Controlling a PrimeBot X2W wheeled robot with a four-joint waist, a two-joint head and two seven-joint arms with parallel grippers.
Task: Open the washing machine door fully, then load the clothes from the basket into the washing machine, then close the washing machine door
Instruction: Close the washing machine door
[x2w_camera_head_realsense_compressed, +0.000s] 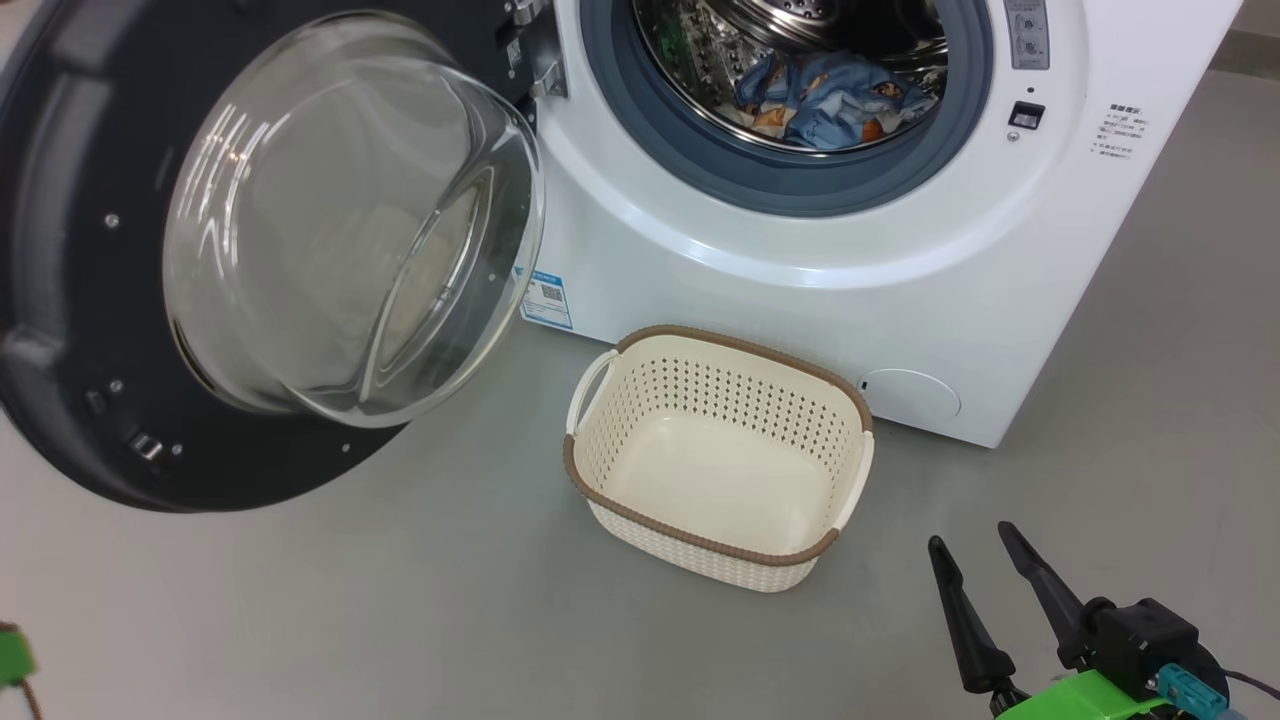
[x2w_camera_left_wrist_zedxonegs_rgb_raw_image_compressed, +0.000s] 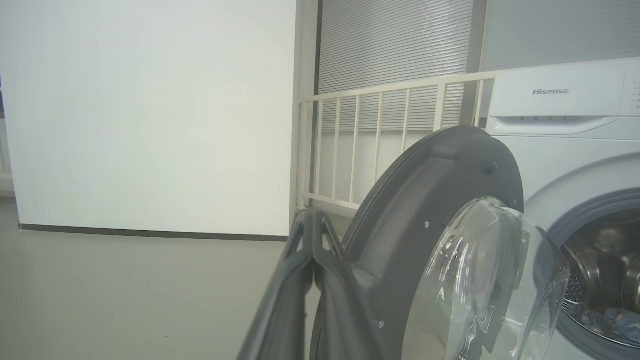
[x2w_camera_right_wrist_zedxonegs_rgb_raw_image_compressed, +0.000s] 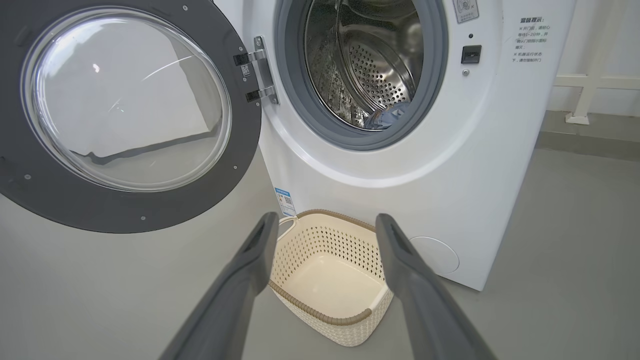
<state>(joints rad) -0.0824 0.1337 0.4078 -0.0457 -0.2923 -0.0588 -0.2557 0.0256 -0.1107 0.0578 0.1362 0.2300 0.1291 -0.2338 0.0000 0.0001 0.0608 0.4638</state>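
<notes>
The washing machine (x2w_camera_head_realsense_compressed: 800, 290) stands with its door (x2w_camera_head_realsense_compressed: 90, 300) swung wide open to the left, glass bowl (x2w_camera_head_realsense_compressed: 350, 220) facing out. Blue clothes (x2w_camera_head_realsense_compressed: 830, 100) with orange prints lie in the steel drum (x2w_camera_right_wrist_zedxonegs_rgb_raw_image_compressed: 370, 70). In front of the machine, on the floor, sits the cream basket (x2w_camera_head_realsense_compressed: 600, 470), with nothing inside. My right gripper (x2w_camera_head_realsense_compressed: 975, 555) is open at the lower right, just right of the basket; in the right wrist view its fingers (x2w_camera_right_wrist_zedxonegs_rgb_raw_image_compressed: 250, 260) frame the basket (x2w_camera_right_wrist_zedxonegs_rgb_raw_image_compressed: 320, 315). My left gripper (x2w_camera_left_wrist_zedxonegs_rgb_raw_image_compressed: 312, 217) is shut on nothing, just left of the door's dark rim (x2w_camera_left_wrist_zedxonegs_rgb_raw_image_compressed: 400, 210).
Grey floor (x2w_camera_head_realsense_compressed: 400, 600) spreads around the basket and under the door. A white wall (x2w_camera_left_wrist_zedxonegs_rgb_raw_image_compressed: 150, 115) and a cream railing (x2w_camera_left_wrist_zedxonegs_rgb_raw_image_compressed: 380, 140) in front of blinds stand behind the machine's left side. A low white rail (x2w_camera_right_wrist_zedxonegs_rgb_raw_image_compressed: 595, 85) runs to the machine's right.
</notes>
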